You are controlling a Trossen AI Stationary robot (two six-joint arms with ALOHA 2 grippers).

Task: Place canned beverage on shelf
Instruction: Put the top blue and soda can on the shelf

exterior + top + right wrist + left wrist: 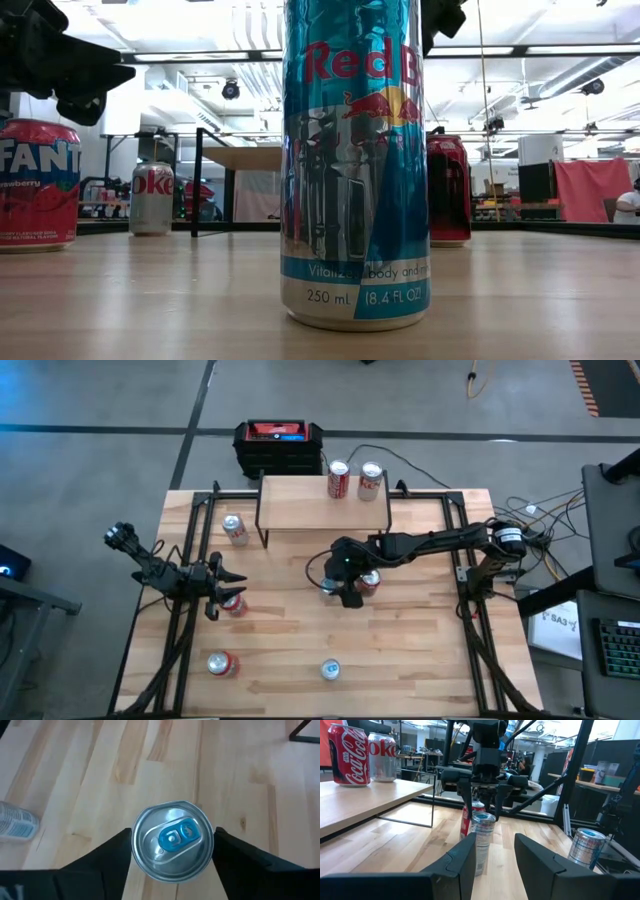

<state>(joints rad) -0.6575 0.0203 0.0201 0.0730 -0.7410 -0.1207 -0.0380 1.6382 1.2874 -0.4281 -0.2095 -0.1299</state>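
A slim silver-and-blue can [172, 842] stands upright on the table's middle [330, 588], its blue tab up, with my right gripper [172, 845] closing on it. The left wrist view shows that gripper [482, 802] coming down over the can [481, 840]. The shelf [300, 505], a light wooden board on thin black legs, stands at the far edge with a red Coca-Cola can [338, 480] and a silver Coke can [370, 480] on its top. At the left side my left gripper [225, 585] waits, its fingers [467, 857] a narrow gap apart and holding nothing. My right gripper has the can between its two fingers, one on each side of the wall just below the top rim [133, 840]. The fingers [466, 800] slant down from the table's right side. The can stands upright with its base on the table.
A red can [370, 582] stands close beside the slim can. A Fanta can [235, 603] sits under my left gripper. More cans stand at the left [235, 528] and near the front edge [222, 663], [330, 670]. A black-and-red box [280, 445] sits behind the shelf.
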